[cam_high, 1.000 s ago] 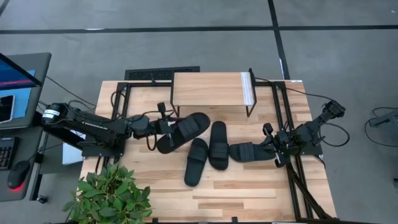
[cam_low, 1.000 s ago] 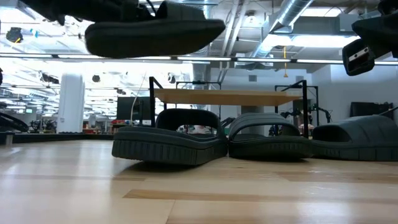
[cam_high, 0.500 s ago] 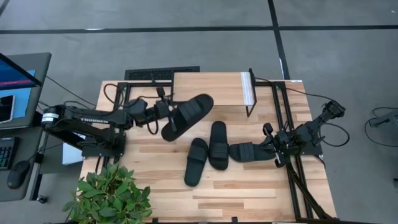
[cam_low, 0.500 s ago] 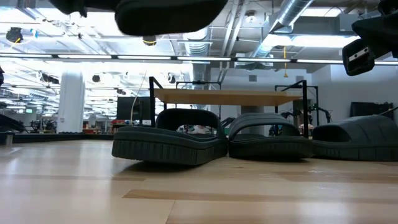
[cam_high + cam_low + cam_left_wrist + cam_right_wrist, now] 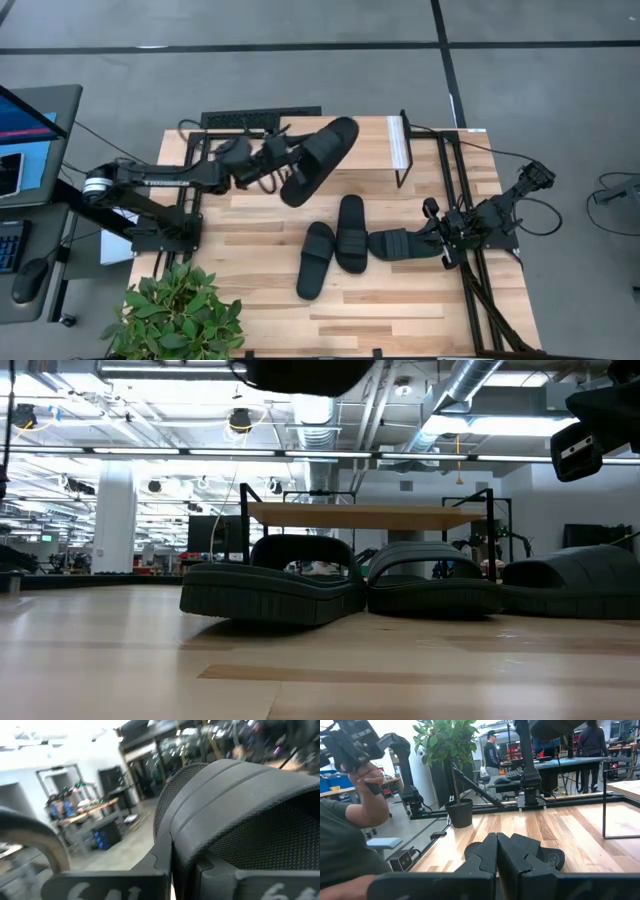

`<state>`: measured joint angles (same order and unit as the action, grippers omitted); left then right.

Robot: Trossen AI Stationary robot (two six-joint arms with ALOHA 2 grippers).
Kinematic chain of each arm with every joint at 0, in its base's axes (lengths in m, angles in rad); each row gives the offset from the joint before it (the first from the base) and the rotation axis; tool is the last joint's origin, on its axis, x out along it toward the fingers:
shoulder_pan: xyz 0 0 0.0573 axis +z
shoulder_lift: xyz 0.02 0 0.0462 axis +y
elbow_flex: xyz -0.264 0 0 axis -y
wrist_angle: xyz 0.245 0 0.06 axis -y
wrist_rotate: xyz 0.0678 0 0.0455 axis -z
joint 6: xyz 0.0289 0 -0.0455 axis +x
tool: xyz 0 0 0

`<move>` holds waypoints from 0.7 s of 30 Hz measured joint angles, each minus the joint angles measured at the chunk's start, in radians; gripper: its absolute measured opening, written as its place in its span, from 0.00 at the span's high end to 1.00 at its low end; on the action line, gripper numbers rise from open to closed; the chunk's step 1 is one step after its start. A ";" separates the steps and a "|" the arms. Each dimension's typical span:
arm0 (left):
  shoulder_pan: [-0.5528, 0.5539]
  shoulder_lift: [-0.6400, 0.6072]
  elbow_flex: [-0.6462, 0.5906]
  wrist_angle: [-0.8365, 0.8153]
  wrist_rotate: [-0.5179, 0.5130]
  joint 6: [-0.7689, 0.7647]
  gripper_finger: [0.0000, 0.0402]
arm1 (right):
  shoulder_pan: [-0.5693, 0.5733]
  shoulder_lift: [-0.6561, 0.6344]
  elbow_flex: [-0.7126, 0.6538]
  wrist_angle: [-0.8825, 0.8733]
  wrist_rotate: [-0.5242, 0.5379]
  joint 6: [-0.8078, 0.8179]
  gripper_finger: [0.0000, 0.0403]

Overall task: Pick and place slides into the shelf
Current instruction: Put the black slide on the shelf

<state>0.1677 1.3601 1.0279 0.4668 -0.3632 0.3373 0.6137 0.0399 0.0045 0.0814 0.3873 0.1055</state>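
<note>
Four black slides show. My left gripper is shut on one slide and holds it in the air above the left end of the shelf; in the low view only its underside shows, at the top. Three slides lie sole-down on the table: one, one and one. My right gripper is shut and sits raised above the right-hand slide's end near the table's right edge. The shelf stands on thin black legs at the far edge. My left gripper holds the slide by its strap, coming level from the table's left and lying across its length. The slide is lifted clear, its strap end pointing away toward the far right. The gripper's own body hides the place of contact. My right gripper does not touch the slide below it.
A potted plant stands at the near left corner. Black frame rails run along the table's sides. A desk with a monitor stands off the left edge. A person's arm shows beyond the table in the right wrist view.
My left gripper has carried its slide up and toward the far edge and the shelf. The slide has gone from just above the left-middle of the table to over the shelf's left end, turning its strap end more toward the far side.
</note>
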 joint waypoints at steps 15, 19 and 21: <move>0.068 0.343 0.612 -0.654 -0.277 0.074 1.00 | 0.000 0.000 0.000 -0.002 0.003 0.000 1.00; 0.124 0.368 0.692 -0.766 -0.269 0.008 1.00 | 0.000 0.000 0.000 0.000 0.003 0.000 1.00; 0.158 0.369 0.705 -0.804 -0.235 -0.043 1.00 | 0.000 0.000 0.000 -0.001 0.003 0.000 1.00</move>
<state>0.3261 1.7290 1.7324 -0.3373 -0.5987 0.2947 0.6140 0.0402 0.0046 0.0803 0.3903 0.1057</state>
